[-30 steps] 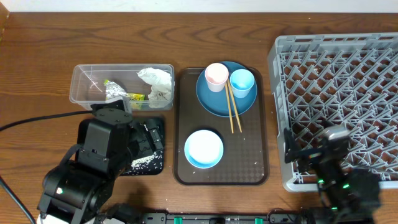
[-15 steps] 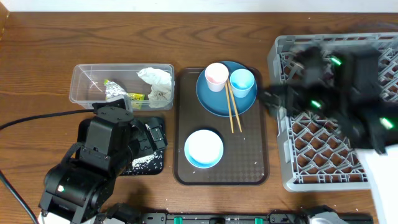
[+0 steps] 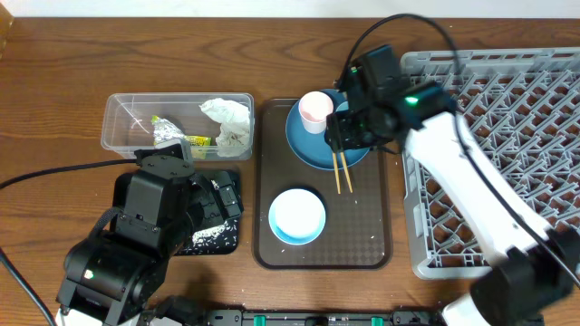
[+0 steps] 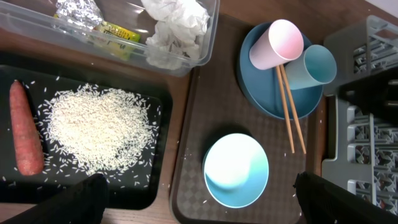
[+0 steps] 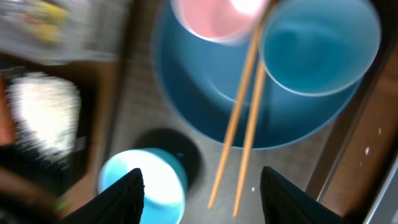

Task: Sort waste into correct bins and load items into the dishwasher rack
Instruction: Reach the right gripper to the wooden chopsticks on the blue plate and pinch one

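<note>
Crumpled white paper (image 3: 227, 119) and foil wrapper (image 3: 168, 134) lie in the clear tub (image 3: 178, 97), far left. Carrot (image 4: 25, 137) and rice (image 4: 99, 127) lie in the black tray (image 4: 152, 186), nearer. Pink cup (image 4: 277, 43), light blue cup (image 4: 311, 65) and chopsticks (image 4: 289, 106) rest on the blue plate (image 4: 261, 90). The pale bowl (image 4: 236, 170) stands upright nearer. The grey rack (image 3: 507, 118) is right.

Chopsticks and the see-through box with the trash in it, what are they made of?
The chopsticks look like plain wood, or maybe bamboo: they are pale tan, thin and dull, with no shine. The box looks like clear plastic: you can see the paper and foil right through its walls, and its rim catches a little light.
</note>
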